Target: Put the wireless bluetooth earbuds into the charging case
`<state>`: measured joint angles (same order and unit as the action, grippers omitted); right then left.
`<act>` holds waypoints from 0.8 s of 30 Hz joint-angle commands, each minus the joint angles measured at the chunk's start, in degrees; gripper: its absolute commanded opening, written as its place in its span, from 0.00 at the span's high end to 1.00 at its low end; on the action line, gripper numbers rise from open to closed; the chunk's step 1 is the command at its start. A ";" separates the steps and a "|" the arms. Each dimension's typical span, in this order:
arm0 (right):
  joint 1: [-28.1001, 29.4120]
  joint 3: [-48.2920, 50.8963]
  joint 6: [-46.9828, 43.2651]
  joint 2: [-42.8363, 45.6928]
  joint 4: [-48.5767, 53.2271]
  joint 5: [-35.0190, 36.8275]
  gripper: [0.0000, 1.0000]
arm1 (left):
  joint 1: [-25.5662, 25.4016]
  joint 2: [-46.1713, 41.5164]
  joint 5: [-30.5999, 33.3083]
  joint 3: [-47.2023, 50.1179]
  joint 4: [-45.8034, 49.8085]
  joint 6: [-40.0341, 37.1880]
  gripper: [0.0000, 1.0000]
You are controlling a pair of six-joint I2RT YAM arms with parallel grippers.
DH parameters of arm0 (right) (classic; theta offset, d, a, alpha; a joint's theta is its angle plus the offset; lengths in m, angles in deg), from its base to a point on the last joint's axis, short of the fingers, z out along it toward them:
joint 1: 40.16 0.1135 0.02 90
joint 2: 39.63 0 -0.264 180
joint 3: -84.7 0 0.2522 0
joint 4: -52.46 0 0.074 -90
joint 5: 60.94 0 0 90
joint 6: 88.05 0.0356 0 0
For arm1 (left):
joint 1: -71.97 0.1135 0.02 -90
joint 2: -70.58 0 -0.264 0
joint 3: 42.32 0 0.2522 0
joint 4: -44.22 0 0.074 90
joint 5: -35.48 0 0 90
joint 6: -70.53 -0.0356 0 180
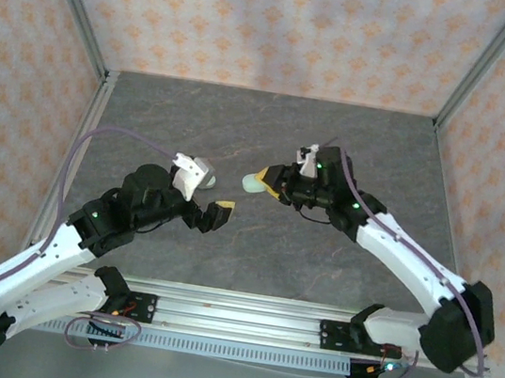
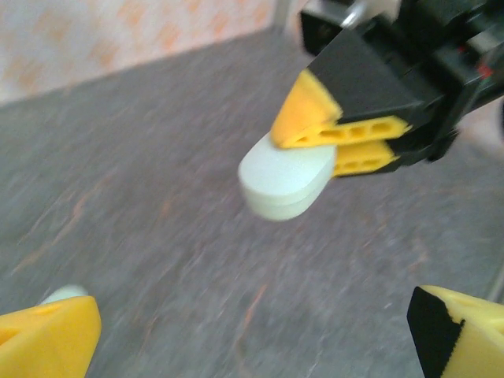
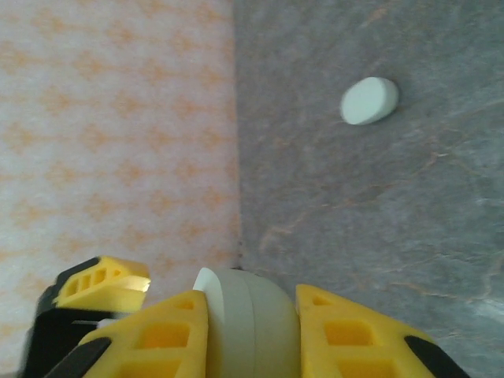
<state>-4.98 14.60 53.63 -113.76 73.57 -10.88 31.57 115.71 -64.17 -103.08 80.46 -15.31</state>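
Right end effector [image 1: 270,188] is clamped on the mint charging case [image 1: 253,183], which sticks out toward 9 o'clock over the bench [image 1: 270,135]. I'd guess it's being moved away from the left end effector [image 1: 206,192], spread wide. Another mint case [image 3: 368,100] lies at its 12.

Two robot arms stand here, a left arm [image 1: 43,253] and a right arm [image 1: 413,261]. That makes two sets of jaws, the left jaws and the right jaws. Each set has two yellow fingers [image 3: 157,339], so four fingers altogether. I count two mint oval cases: the held case [image 1: 255,184], pinched in the right jaws, and the loose case [image 1: 206,179], lying on the one grey surface [image 1: 270,135]. Three patterned walls [image 1: 259,19] close the space in, and two metal corner posts [image 1: 71,0] rise at the back.
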 commanded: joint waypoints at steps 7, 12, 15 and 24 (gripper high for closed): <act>-0.99 -3.49 -11.50 -17.76 -0.38 0.22 0.83 | -0.03 -9.50 18.17 8.85 9.45 10.52 0.00; -1.25 -6.37 -12.04 -27.65 -2.50 -2.33 0.84 | 0.07 -15.20 23.22 13.95 9.06 13.85 0.00; -0.95 -7.11 -10.93 -31.67 -5.27 -3.79 0.84 | 0.17 -17.58 26.13 15.41 10.09 15.32 0.00; 5.09 -9.23 -8.33 -37.02 -11.33 -3.50 0.84 | 0.34 -23.39 31.86 18.73 11.42 17.04 0.00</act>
<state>-2.70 7.28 44.10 -149.63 67.61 -13.85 31.57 93.57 -37.00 -85.60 90.47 -0.27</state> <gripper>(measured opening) 0.245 0.999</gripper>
